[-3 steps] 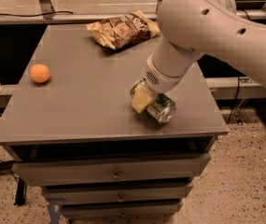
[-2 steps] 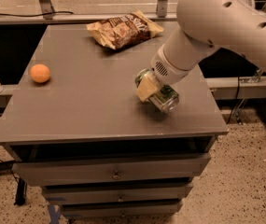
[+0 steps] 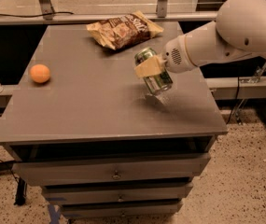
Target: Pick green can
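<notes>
Your gripper is just right of the middle of the frame. It squeezes the green can tight between its two fingers. The can is tipped to one side. It looks to be up in the air, just above the table, with a dark shadow under it.

Watch out: the can is shiny and round, so it can slip out if the squeeze is weak or you move fast. Because it is tipped, it may also twist in the fingers. If it falls, it can roll. The right edge of the table is near, so it may drop to the floor.

Going up looks safest, since nothing is above the can. The chip bag lies near, toward the top of the frame, so don't swing low that way. The orange ball is far off at the left. The front edge is well apart from the can.
</notes>
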Motion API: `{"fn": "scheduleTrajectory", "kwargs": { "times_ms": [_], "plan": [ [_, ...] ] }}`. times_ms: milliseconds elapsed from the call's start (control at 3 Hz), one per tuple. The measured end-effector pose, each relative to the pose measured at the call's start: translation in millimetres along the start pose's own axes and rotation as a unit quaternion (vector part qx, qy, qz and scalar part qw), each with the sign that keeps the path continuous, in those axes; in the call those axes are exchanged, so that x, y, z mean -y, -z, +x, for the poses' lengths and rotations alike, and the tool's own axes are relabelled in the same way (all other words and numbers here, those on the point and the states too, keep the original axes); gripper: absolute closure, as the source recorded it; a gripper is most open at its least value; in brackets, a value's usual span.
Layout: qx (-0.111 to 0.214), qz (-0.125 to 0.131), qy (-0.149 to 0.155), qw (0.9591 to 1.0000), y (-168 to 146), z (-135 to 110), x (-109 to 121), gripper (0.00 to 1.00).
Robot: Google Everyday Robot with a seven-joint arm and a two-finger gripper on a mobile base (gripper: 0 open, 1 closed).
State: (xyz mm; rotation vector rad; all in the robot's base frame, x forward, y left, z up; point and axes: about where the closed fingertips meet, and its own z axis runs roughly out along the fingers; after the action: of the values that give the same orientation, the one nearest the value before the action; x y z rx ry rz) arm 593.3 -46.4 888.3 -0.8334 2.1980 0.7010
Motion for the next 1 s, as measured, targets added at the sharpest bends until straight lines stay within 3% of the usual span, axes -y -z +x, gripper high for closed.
{"fn": "scheduleTrajectory", "kwargs": {
  "times_ms": [333, 667, 1000],
  "plan": [
    [0.098, -0.046, 0.006, 0.9941, 3, -28, 1, 1.0],
    [0.184, -0.083, 0.018, 0.9793, 7, -44, 2, 1.0],
    [0.195, -0.095, 0.045, 0.9753, 3, -49, -9, 1.0]
  ]
}}
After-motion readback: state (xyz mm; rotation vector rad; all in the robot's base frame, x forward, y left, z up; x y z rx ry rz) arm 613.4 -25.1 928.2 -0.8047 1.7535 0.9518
